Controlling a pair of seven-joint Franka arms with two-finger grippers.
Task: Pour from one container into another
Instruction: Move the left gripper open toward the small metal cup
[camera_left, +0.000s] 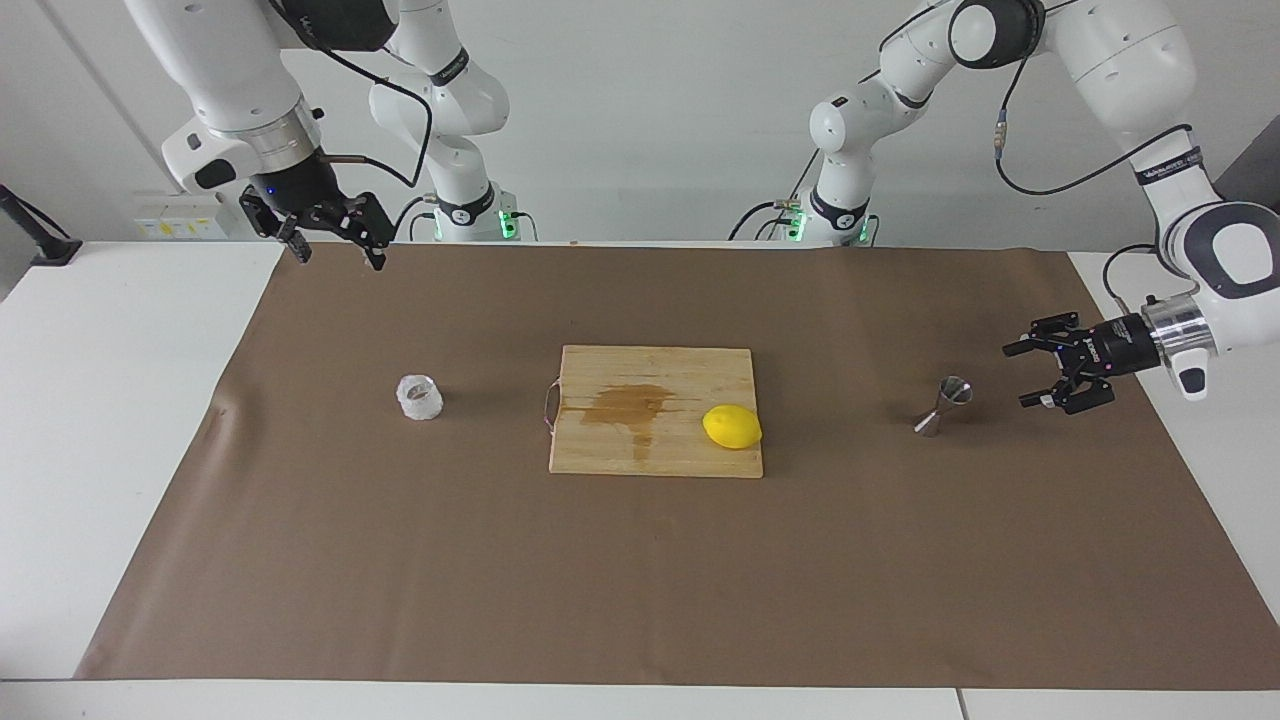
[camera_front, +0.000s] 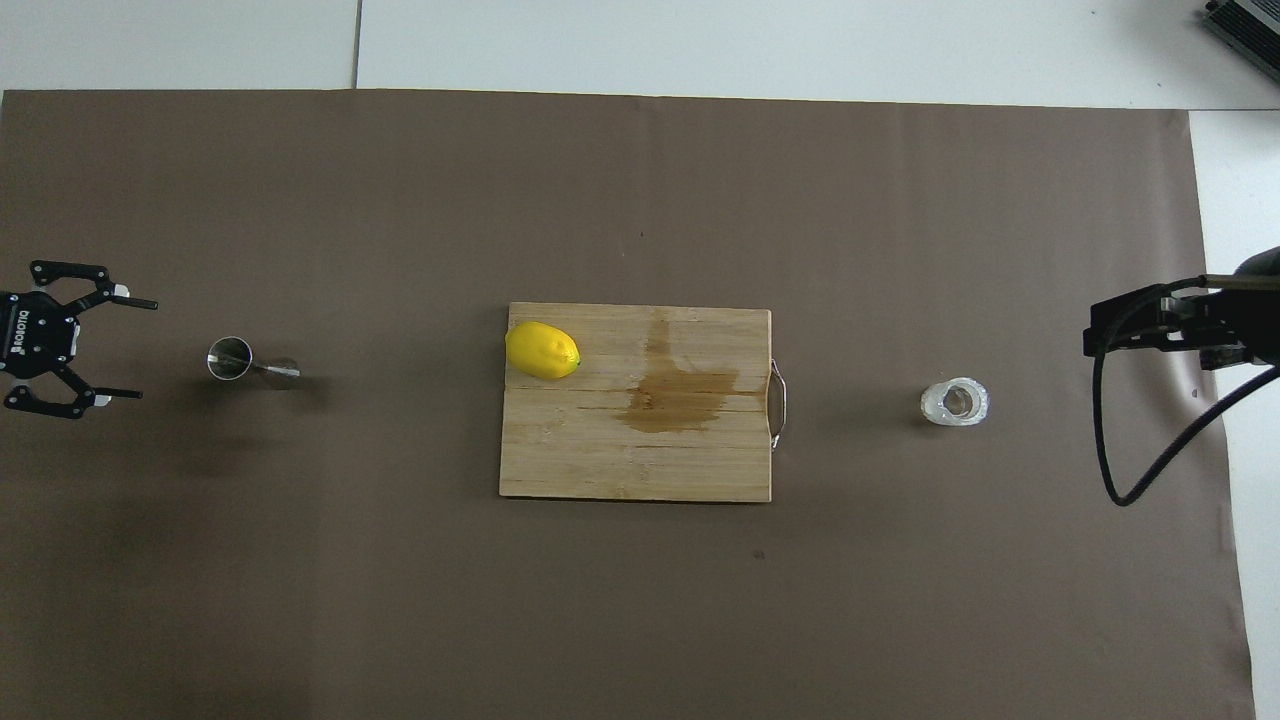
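Facing view, left claw spread apart, apparently just beside upright jigger, untouched

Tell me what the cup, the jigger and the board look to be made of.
Cup: translucent whitish plastic or glass, hard to say which; bumpy wall that lets light through.
Jigger: polished steel, by its mirror-like grey sheen.
Board: pale wood or bamboo, matte, with visible grain strips, a darker stain and a thin metal handle.
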